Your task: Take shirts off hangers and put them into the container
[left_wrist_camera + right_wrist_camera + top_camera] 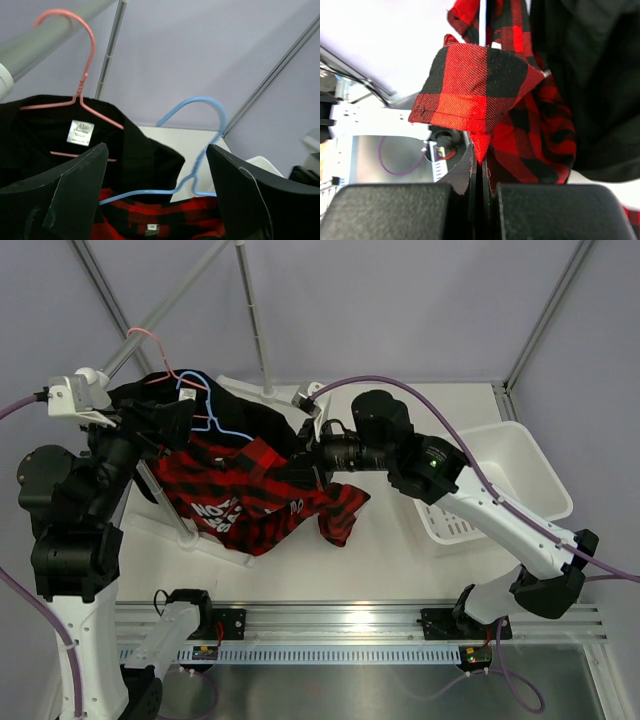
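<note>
Right claw (481,175) clenches a fold of the plaid shirt (480,85), seemingly to drag it off the blue hanger (200,99) toward the container (500,455) waiting on the desk (400,555) at the right, while the left claw (156,150) gapes released about that hanger's neck, probably to steady it, the black shirt (45,125) hanging behind.

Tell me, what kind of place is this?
Probably a robot test lab, not a home: two robot arms bolted to a metal rail, plain walls around a white table, and shirts on hangers near a basket.
</note>
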You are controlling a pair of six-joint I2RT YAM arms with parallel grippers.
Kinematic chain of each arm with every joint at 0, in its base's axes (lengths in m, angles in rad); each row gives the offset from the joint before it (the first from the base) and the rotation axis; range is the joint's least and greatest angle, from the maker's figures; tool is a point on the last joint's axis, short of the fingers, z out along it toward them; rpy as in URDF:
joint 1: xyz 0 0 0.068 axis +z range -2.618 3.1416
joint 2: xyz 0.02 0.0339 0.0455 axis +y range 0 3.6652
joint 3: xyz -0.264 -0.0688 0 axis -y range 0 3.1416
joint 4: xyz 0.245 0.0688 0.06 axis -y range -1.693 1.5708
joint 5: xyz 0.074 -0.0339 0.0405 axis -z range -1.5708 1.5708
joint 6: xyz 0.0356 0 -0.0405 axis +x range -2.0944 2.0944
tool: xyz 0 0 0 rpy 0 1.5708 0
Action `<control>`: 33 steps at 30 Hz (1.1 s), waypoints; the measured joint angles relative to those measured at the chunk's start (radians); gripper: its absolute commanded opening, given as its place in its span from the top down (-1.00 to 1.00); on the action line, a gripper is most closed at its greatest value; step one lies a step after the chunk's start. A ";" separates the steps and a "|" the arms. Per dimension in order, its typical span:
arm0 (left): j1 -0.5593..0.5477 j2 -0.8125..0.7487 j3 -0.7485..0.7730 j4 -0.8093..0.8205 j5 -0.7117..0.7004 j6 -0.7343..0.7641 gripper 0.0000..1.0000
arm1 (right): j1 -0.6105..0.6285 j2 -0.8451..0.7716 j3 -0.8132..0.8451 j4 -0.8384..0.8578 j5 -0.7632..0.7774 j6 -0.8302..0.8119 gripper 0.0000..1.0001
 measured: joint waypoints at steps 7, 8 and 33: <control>-0.009 0.018 -0.061 -0.007 0.047 -0.004 -0.68 | 0.024 -0.023 0.021 -0.005 0.008 0.018 1.00; -0.016 0.025 -0.061 -0.006 0.052 -0.004 -0.68 | 0.027 -0.023 0.023 -0.007 0.010 0.020 1.00; -0.079 -0.010 -0.045 -0.024 0.163 0.027 -0.82 | 0.036 0.063 0.132 -0.077 0.068 0.002 1.00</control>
